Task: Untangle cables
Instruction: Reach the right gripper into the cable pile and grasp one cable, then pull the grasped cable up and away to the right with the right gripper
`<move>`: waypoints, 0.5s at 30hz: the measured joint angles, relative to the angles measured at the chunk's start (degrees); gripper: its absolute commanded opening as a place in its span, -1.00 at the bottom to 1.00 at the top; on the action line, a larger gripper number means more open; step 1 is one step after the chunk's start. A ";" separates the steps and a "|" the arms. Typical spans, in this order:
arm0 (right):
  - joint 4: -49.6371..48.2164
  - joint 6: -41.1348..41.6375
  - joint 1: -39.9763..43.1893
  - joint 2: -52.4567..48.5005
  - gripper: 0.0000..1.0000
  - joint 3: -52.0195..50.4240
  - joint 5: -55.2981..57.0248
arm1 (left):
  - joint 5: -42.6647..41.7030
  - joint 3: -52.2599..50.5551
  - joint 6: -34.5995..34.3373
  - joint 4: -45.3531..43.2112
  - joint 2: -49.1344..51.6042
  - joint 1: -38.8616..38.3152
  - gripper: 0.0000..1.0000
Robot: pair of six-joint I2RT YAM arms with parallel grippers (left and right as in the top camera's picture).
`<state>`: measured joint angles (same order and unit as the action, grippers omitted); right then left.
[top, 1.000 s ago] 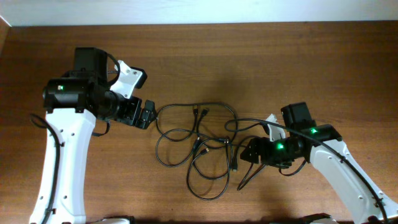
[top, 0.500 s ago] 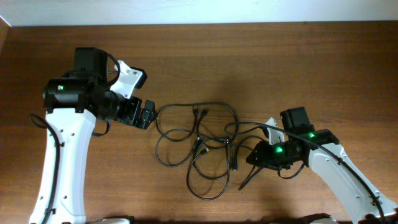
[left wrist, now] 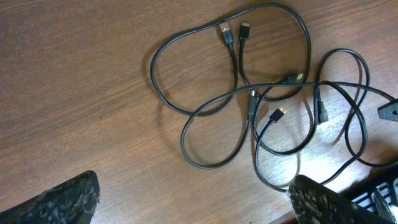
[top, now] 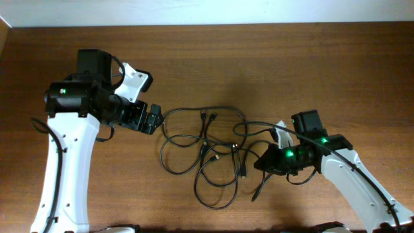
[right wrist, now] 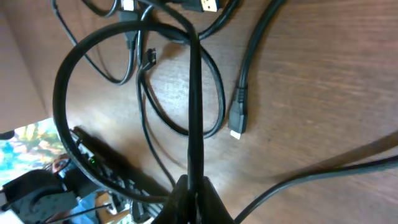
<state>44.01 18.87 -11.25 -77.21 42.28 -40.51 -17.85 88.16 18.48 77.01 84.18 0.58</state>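
Several thin black cables (top: 206,147) lie in overlapping loops on the wooden table's middle, with small metal-tipped plugs among them. My right gripper (top: 261,164) sits at the tangle's right edge. In the right wrist view its fingers (right wrist: 211,202) are pinched shut on one black cable (right wrist: 194,112) that runs straight up from them. A loose plug end (right wrist: 237,119) lies just to the right. My left gripper (top: 153,120) stands open at the tangle's left edge. In the left wrist view the cables (left wrist: 250,106) lie ahead of the wide-apart fingertips (left wrist: 74,199), which hold nothing.
The table's far edge (top: 207,26) meets a white wall. A thicker black cable (top: 262,127) runs from the right arm across the tangle's right side. Bare wood surrounds the tangle on all sides but the right.
My right gripper has closed on a cable at the tangle's right edge and shifted slightly. The loose strand below it shifted a little. The left arm has not moved.
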 measured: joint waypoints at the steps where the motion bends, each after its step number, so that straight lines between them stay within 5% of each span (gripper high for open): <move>1: 0.96 0.04 0.00 0.00 -0.92 1.09 -0.17 | 0.00 0.00 0.00 0.00 0.00 0.00 0.98; 15: 13.75 0.20 -0.02 -0.07 -0.92 21.07 2.73 | 0.00 -0.02 0.00 -0.02 0.00 0.00 0.99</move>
<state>57.76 19.07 -11.27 -77.28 63.35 -37.78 -17.85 88.14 18.48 76.99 84.18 0.58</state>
